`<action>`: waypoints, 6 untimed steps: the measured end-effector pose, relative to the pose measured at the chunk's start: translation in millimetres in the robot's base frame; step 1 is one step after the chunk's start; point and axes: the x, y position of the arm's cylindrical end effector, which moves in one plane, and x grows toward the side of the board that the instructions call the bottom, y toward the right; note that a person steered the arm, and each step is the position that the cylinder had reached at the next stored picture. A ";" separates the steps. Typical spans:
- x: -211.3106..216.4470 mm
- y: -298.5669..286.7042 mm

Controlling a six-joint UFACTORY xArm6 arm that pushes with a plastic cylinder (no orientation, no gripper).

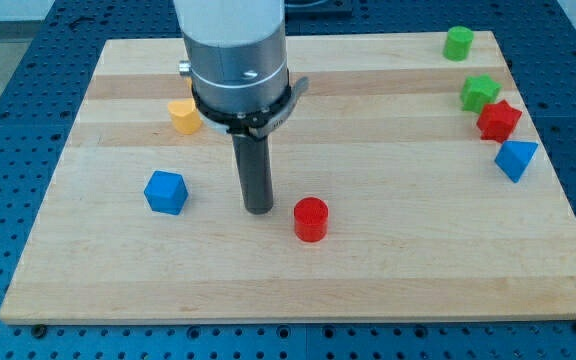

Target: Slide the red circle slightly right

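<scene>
Red circle (310, 218) sits just right of my tip (259, 208), which has no fingers, placed to shove it rightward across the desk (368, 270).

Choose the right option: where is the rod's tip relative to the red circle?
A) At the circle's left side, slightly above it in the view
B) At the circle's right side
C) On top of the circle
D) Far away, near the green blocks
A: my tip stands just to the view's left of the red circle, a bit higher in the view, with a small gap between them.
</scene>
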 end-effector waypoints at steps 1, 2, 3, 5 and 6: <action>22.5 14.8; 26.5 38.3; 26.5 76.2; 26.5 134.6; 26.5 159.9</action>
